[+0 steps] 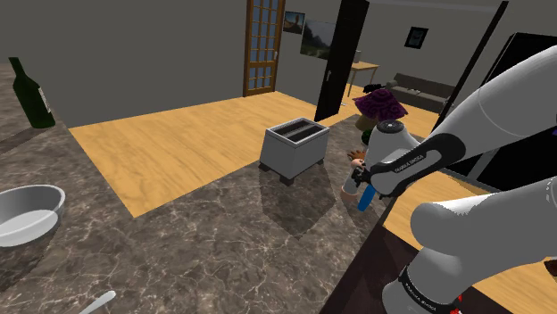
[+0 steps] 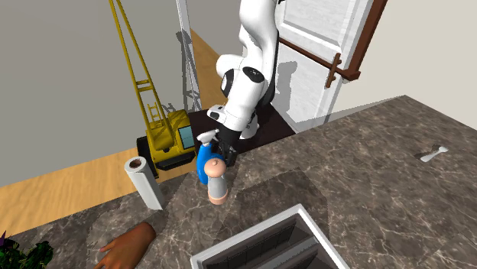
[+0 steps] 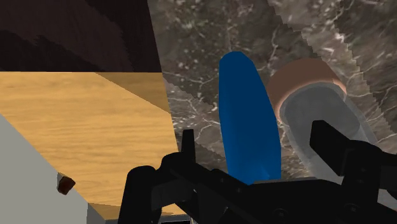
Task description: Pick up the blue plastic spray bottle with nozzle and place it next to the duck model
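Beyond the toaster (image 1: 295, 147), at the far edge of the marble tabletop (image 2: 367, 176): the white arm (image 2: 246, 76) is bent down and the claw (image 3: 252, 130) sits low over the spray bottle (image 2: 202, 166). Claw is open, with the fingers apart on either side of the blue body and no contact visible.
- Yellow toy crane (image 2: 168, 134): off the tabletop, past that same edge from the toaster.
- Paper roll (image 2: 144, 182): upright, beyond the toaster and toward the second exterior view's left.
- Duck model (image 2: 126, 244): brown, on the second exterior view's left of the toaster, well apart from the bottle.
- Spray bottle: upright on the tabletop, blue with a white nozzle.
- Shaker (image 2: 217, 183): tan base and top, grey middle, on the toaster side of the bottle, just beside it.
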Controlling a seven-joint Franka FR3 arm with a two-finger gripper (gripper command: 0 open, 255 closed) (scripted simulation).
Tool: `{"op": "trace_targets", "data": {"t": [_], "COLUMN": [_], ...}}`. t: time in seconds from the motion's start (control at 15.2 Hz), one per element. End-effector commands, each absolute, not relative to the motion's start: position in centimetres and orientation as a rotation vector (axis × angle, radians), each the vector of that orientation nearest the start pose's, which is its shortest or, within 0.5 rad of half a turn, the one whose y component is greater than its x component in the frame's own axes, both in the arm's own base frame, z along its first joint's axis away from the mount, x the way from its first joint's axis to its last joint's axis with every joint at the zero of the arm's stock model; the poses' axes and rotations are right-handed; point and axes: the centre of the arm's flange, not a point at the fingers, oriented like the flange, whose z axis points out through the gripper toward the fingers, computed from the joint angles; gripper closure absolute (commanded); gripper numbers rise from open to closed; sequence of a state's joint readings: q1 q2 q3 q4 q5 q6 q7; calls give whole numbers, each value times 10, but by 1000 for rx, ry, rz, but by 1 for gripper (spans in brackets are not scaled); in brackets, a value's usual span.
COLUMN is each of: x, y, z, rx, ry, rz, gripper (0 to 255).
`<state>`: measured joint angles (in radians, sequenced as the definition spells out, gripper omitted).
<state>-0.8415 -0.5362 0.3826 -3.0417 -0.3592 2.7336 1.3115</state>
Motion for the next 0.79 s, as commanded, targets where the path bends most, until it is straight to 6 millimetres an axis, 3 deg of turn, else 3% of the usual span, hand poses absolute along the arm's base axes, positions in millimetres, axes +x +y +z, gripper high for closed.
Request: {"op": "trace_targets", "data": {"t": [0.0, 0.2, 0.26, 0.73], "x": [274, 274, 274, 274], "y": [-147, -147, -147, -147], "z": [289, 289, 289, 289], "rx": [-2489, -2489, -2489, -2489], "ry": [2278, 2278, 2278, 2278], "rz": [-498, -498, -498, -498], "gripper": [0, 0, 255, 255]}}
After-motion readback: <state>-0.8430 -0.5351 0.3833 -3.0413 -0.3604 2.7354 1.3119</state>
